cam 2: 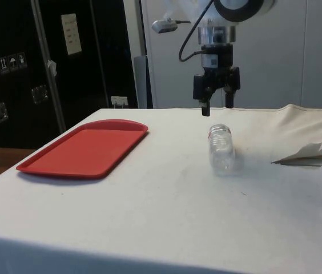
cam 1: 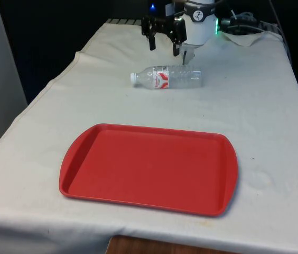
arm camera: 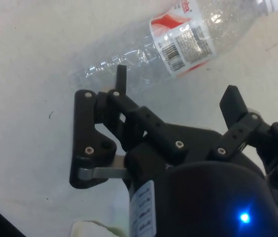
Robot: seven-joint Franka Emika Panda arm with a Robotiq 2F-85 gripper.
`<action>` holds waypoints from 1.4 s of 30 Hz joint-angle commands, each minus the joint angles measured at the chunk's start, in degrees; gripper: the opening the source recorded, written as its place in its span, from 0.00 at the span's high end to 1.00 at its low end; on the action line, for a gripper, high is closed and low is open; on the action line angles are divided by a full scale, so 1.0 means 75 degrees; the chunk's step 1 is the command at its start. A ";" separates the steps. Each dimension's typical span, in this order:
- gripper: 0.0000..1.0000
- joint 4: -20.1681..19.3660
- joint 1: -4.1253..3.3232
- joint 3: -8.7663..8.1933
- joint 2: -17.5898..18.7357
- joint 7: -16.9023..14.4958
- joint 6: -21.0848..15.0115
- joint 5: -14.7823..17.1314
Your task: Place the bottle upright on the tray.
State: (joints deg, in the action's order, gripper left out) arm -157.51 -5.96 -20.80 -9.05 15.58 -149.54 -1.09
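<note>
Approach step: bottle not yet gripped, tray bare.

Cloth [cam 1: 276, 106] bears the red tray [cam 1: 85, 180] at the front view's 6 o'clock; the bottle [cam 1: 167, 77] lies on its side at 12 o'clock, well apart from it. Gripper [cam 2: 216, 105] hangs just above, fingers [arm camera: 233, 101] spread and empty, seemingly nearer the base end. Next: descend, close on the body, lift, turn upright, carry to the tray.

Bottle [cam 1: 167, 77] behind tray [cam 1: 149, 169]
</note>
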 commanded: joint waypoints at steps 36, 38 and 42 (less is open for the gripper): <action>0.00 0.0015 -0.0008 -0.0145 0.0115 0.1505 -0.0031 0.0084; 0.00 0.0015 -0.0008 -0.0153 0.0122 0.1589 -0.0031 0.0084; 0.00 0.0015 -0.0008 -0.0160 0.0138 0.1711 -0.0038 0.0084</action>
State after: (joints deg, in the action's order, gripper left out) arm -157.51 -5.96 -21.94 -8.25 28.25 -149.54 -1.03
